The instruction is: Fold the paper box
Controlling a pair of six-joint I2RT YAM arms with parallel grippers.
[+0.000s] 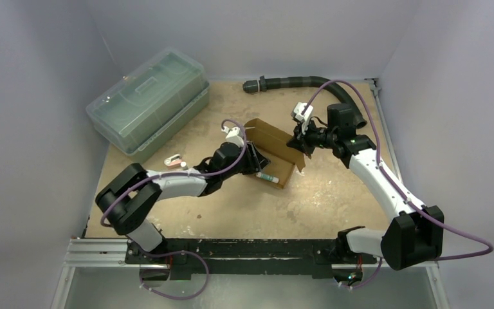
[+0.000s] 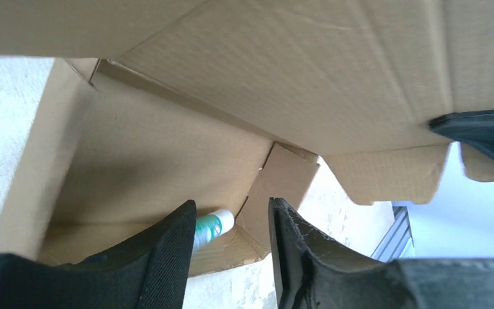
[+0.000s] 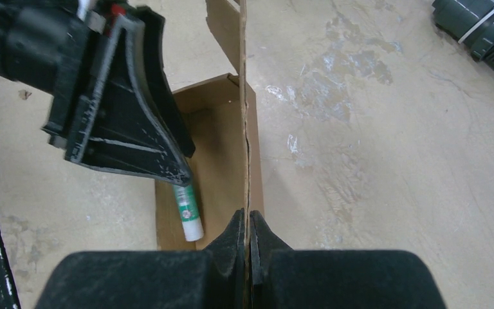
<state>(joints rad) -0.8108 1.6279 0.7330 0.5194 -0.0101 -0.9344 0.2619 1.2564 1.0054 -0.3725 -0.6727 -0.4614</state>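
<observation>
In the middle of the table, just ahead of both arms, I see the paper box lying partly formed: its brown base panel is flat on the surface, and one wall and a few flaps stand up from it. My right gripper is pinched tight on the top edge of the upright wall, with both pads flat against the cardboard. My left gripper reaches in under a raised panel from the other side. Its jaws stand partly apart with nothing between them, and one fingertip hangs just above a small green-and-white tube that lies inside the box against the base. A clear greenish lidded plastic bin sits well apart at the far left corner. A black corrugated hose runs along the far edge.
</observation>
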